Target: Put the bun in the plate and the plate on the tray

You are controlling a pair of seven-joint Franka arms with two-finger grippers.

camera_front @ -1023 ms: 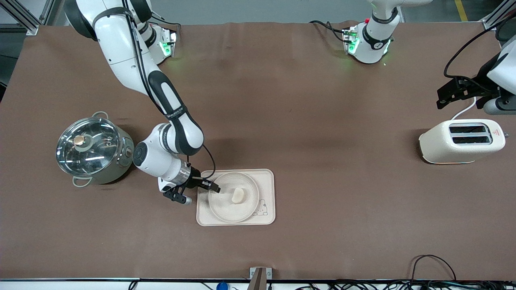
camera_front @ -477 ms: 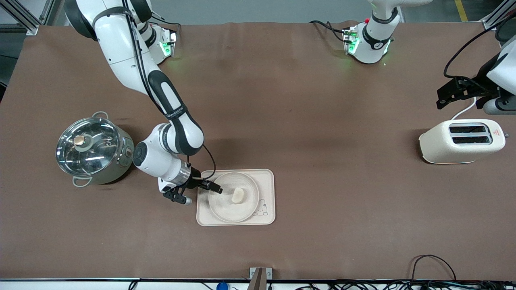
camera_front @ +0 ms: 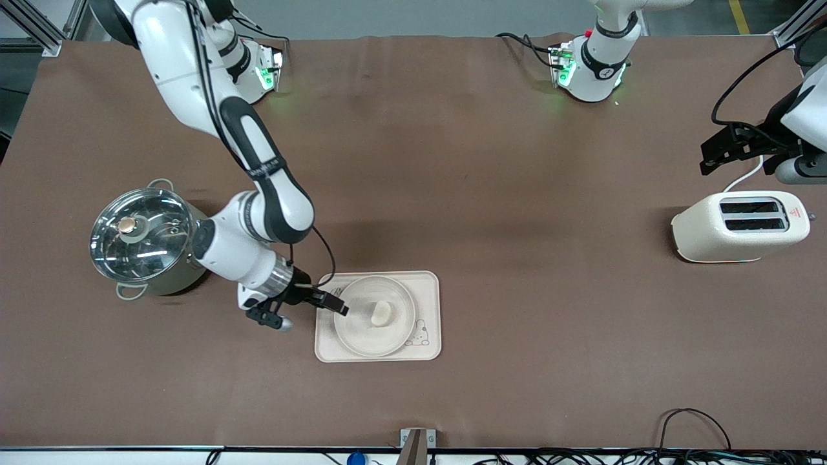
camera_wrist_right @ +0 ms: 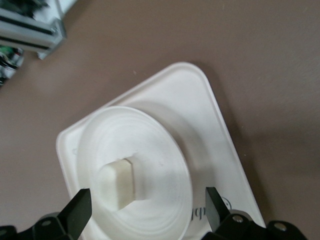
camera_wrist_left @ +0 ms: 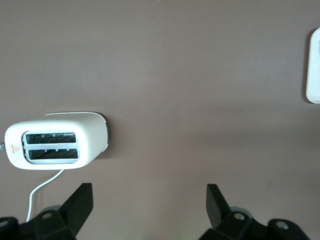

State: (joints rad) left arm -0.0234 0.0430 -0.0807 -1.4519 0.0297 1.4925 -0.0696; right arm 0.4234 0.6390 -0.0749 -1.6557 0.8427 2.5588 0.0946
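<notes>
Brown tabletop (camera_front: pixel 491 194): bun (camera_front: pixel 381 313) in plate (camera_front: pixel 362 339), plate on tray (camera_front: pixel 429 284), beside the right pincer (camera_front: pixel 333 305), jaws apart. Left pincer (camera_wrist_left: pixel 150 200) waits, apart, over the toaster (camera_front: pixel 740 226). We judge placement done; next, retreat.

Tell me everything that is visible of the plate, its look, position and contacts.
The plate is round, shallow and cream-white, plain, with a raised rim; it looks like matte ceramic or plastic. It lies flat on the rectangular tray, covering most of it, beside the bear drawing. The bun rests inside it, slightly off centre. The right pincer, open, is at the plate's rim toward the right arm's end of the table; whether it touches the plate cannot be told.
</notes>
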